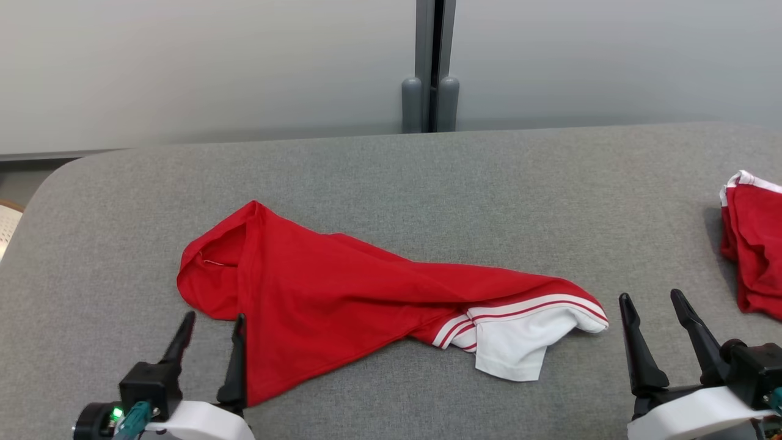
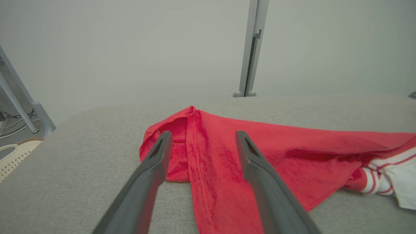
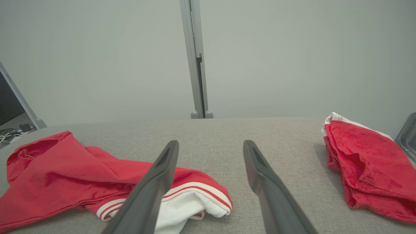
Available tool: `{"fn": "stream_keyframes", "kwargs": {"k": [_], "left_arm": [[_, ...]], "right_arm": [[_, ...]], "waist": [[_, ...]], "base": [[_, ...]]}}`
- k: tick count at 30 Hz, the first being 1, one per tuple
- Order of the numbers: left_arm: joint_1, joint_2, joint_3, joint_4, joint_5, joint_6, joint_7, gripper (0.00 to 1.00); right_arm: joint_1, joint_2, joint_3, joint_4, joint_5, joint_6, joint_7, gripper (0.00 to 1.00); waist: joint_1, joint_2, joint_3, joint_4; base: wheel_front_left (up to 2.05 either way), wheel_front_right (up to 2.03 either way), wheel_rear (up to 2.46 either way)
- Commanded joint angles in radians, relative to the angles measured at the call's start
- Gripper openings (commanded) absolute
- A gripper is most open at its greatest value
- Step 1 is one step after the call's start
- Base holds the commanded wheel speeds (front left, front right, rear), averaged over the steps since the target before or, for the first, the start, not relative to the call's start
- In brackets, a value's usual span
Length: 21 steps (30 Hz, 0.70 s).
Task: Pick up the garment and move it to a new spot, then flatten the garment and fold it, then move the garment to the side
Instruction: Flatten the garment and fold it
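Note:
A red garment point(image 1: 342, 287) with a white, red-striped collar end lies crumpled across the middle of the grey table point(image 1: 391, 183); it also shows in the left wrist view point(image 2: 260, 146) and the right wrist view point(image 3: 65, 172). My left gripper point(image 1: 214, 324) stands open at the garment's near left edge, its right finger point(image 1: 235, 360) over the red cloth, nothing between the jaws. My right gripper point(image 1: 654, 299) is open, empty, just right of the white collar end. The left gripper point(image 2: 201, 136) points at the garment's left fold. The right gripper point(image 3: 211, 144) points at bare table.
A second red garment point(image 1: 754, 244) with white trim is bunched at the table's right edge, also in the right wrist view point(image 3: 367, 165). A pale wall with a grey post point(image 1: 431, 61) stands behind the table. The table's rounded left corner point(image 1: 55, 177) drops off to the floor.

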Motion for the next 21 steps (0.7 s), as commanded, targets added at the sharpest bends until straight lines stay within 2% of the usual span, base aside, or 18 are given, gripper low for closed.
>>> {"fn": "stream_keyframes", "kwargs": {"k": [1, 7, 10, 11, 13, 17, 21], "left_arm": [[-0.019, 0.001, -0.011, 0.036, -0.012, -0.015, 0.022, 1.00], [-0.063, -0.038, -0.044, 0.267, -0.089, -0.089, 0.091, 1.00], [-0.080, -0.058, -0.044, 0.342, -0.123, -0.113, 0.102, 1.00], [-0.086, -0.062, -0.044, 0.360, -0.127, -0.121, 0.099, 0.86], [-0.102, -0.065, -0.044, 0.390, -0.134, -0.130, 0.089, 0.01], [-0.123, -0.073, -0.050, 0.440, -0.140, -0.145, 0.073, 0.00], [-0.148, -0.075, -0.053, 0.469, -0.138, -0.152, 0.054, 0.00]], "right_arm": [[-0.010, -0.004, 0.003, -0.005, 0.001, 0.000, 0.004, 1.00], [-0.032, -0.003, 0.029, 0.006, 0.007, 0.000, -0.001, 1.00], [-0.035, -0.003, 0.025, 0.019, 0.011, 0.000, -0.005, 1.00], [-0.034, -0.002, 0.023, 0.024, 0.010, 0.000, -0.008, 1.00], [-0.032, -0.001, 0.021, 0.031, 0.013, 0.000, -0.009, 1.00], [-0.020, -0.001, 0.026, 0.063, 0.012, 0.000, -0.007, 1.00], [0.001, -0.001, 0.079, 0.124, 0.016, 0.000, 0.011, 1.00]], "waist": [[0.0000, 0.0000, 0.013, 0.004], [0.0000, 0.0000, 0.053, -0.011], [0.0000, 0.0000, 0.070, -0.019], [0.0000, 0.0000, 0.075, -0.020], [0.0000, 0.0000, 0.085, -0.021], [0.0000, 0.0000, 0.097, -0.021], [0.0000, 0.0000, 0.113, -0.014]], "base": [[0.00, 0.00, 0.00], [0.00, 0.00, 0.00], [0.00, 0.00, 0.00], [0.00, 0.00, 0.00], [0.00, 0.00, 0.00], [0.00, 0.00, 0.00], [0.00, 0.00, 0.00]]}}
